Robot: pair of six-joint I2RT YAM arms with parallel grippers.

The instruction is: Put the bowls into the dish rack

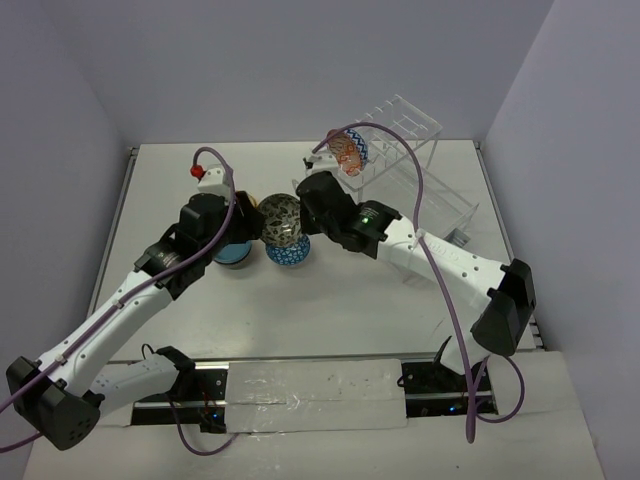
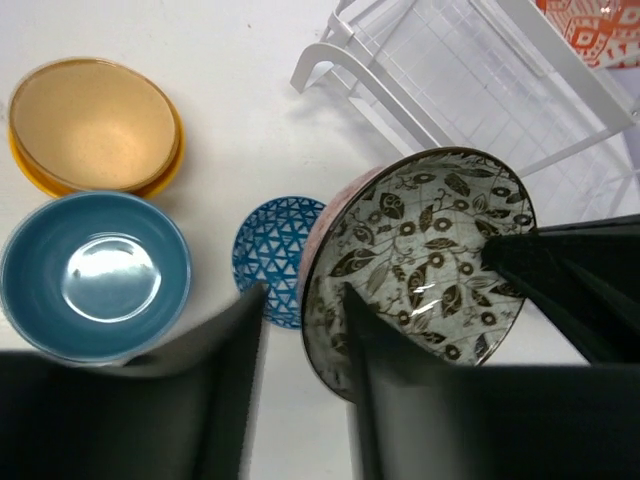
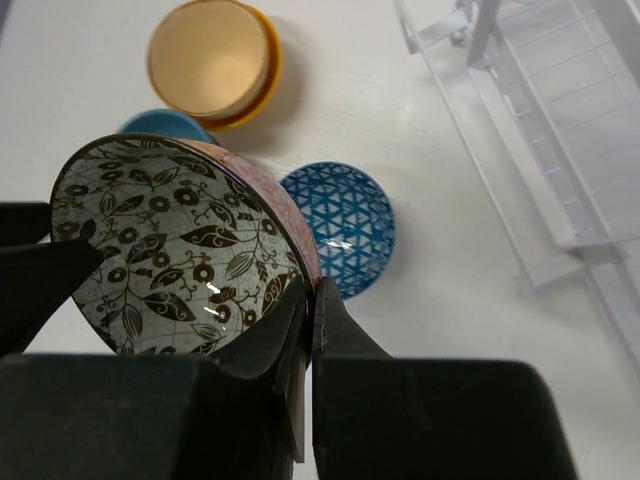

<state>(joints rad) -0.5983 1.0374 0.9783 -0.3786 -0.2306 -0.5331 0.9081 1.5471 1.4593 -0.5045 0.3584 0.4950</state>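
Leaf-patterned bowl [image 1: 281,220] stood tilted on edge between both arms, left of the dish rack [image 1: 420,150]. At the left wrist, the left gripper [image 2: 302,305] was parted, loosely straddling the bowl's rim. At the right wrist, the right gripper [image 3: 310,295] pinched that rim, with the blue-triangle bowl [image 3: 340,225] just beyond.

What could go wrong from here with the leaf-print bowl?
The right gripper pinches only the rim of the leaf-print bowl, which is tilted on edge; it may pivot or slip. The open left gripper straddles that rim; moving off early could snag it. A drop could strike the blue triangle bowl nearby.
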